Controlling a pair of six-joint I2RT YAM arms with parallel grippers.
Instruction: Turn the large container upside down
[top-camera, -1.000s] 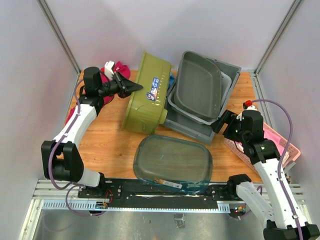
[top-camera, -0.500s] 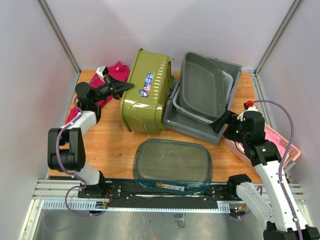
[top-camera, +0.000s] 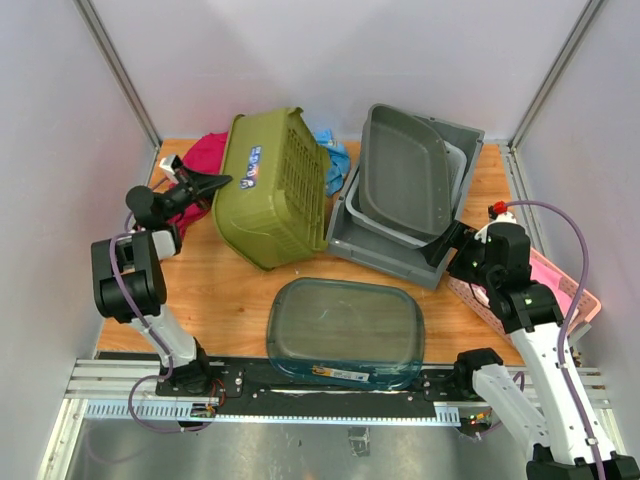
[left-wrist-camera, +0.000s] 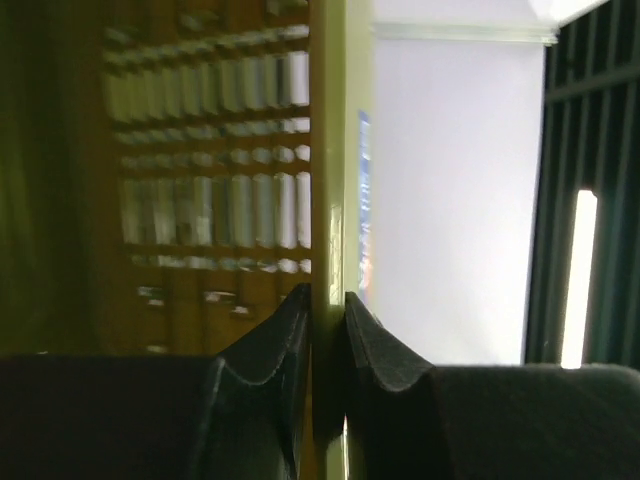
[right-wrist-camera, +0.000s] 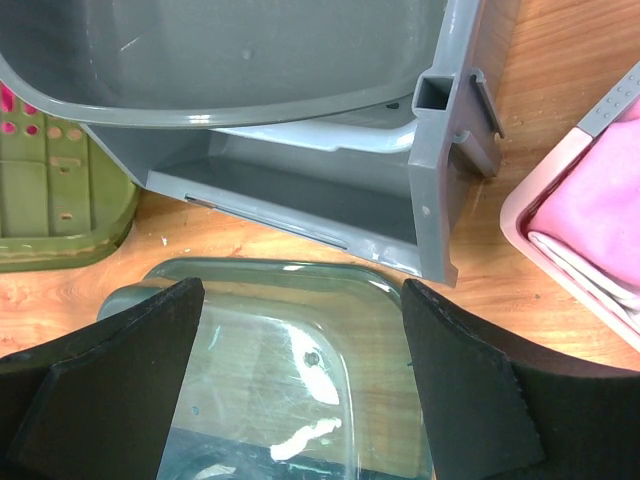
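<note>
Olive-green plastic is what I notice first from overhead. The large container (top-camera: 270, 190) sits upper left of centre on the wooden desk (top-camera: 230, 290). It is tipped over, with a slatted face and a labelled wall turned upward and its opening out of sight. The left pincer (top-camera: 213, 183) meets its left edge. A red cloth (top-camera: 205, 150) shows behind it at upper left, and a blue cloth (top-camera: 330, 150) peeks out at its upper right corner. Right of the container, a grey tub (top-camera: 400, 170) lies at a slant inside a grey crate (top-camera: 380, 250). A clear container (top-camera: 345, 330) rests at lower centre, near the arm bases. The right pincer (top-camera: 443, 245) hangs by the crate's lower right corner, and a pink basket (top-camera: 575, 290) sits just beyond it at the right edge.

From the left wrist, the left pincer (left-wrist-camera: 325, 325) is clamped narrow on the large container's green rim (left-wrist-camera: 325, 180), with a dark finger on each side. The rim runs straight up the middle of the frame, and blurred slats fill the left side.

From the right wrist, the right pincer (right-wrist-camera: 300, 370) stands spread wide and holds nothing, its fingers (right-wrist-camera: 100, 380) down in the two lower corners. The clear container (right-wrist-camera: 270, 340) lies between them. Above it are the grey crate (right-wrist-camera: 330, 190) and grey tub (right-wrist-camera: 250, 60). The large container (right-wrist-camera: 60, 200) shows at the left edge and the pink basket (right-wrist-camera: 560, 170) at the right.
</note>
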